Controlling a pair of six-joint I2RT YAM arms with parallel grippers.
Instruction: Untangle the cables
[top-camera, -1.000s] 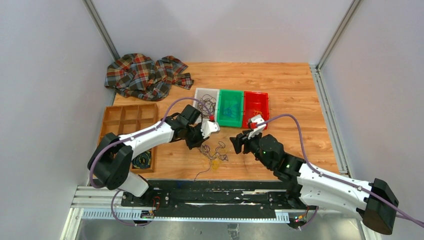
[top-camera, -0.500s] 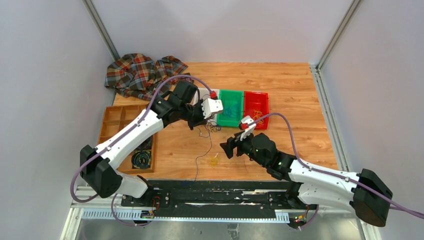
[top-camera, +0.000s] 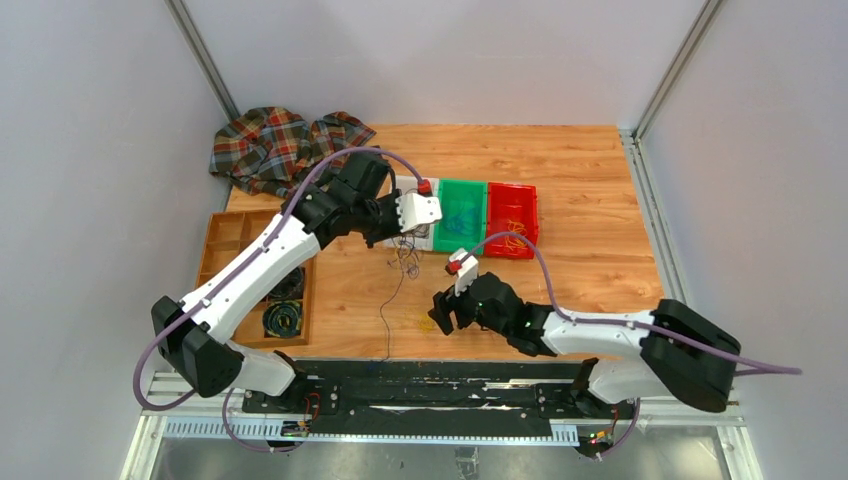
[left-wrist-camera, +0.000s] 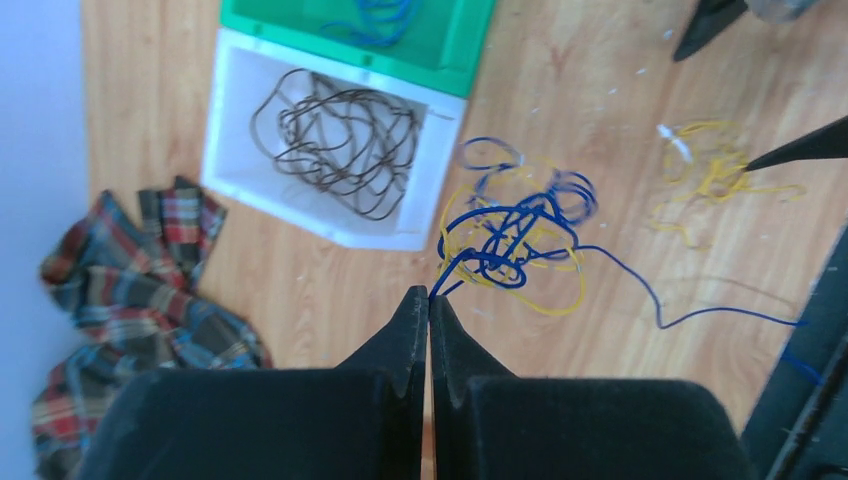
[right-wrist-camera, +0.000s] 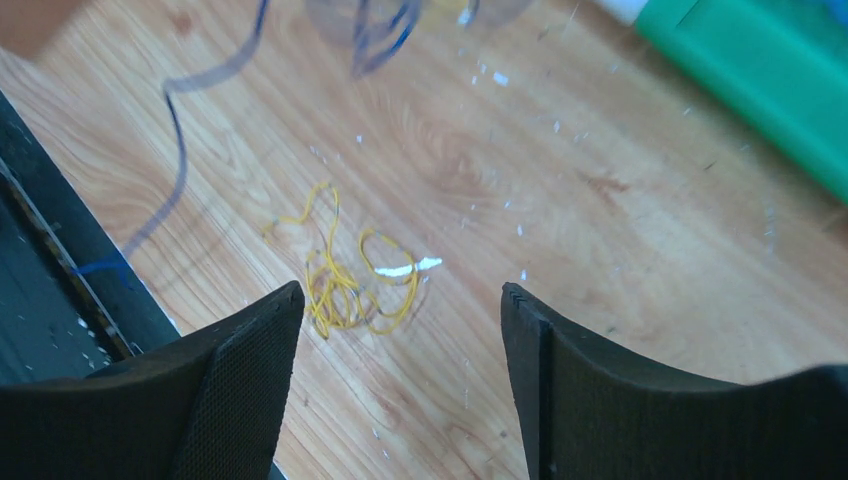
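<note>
My left gripper is shut on a blue cable and holds it above the table next to the white bin. The blue cable is tangled with a yellow cable, and its loose end trails down toward the front edge. My right gripper is open and empty, low over a separate small yellow cable bundle with a white tag. That bundle lies on the wood just ahead of the left finger. The blue cable's tail shows in the right wrist view.
White bin holds brown cable; green bin and red bin stand beside it. A plaid cloth lies at the back left. A wooden organizer tray is at the left. A black rail runs along the front edge.
My left gripper has lifted the blue-and-yellow tangle up and back toward the bins. My right arm has moved left and down over the small yellow bundle.
</note>
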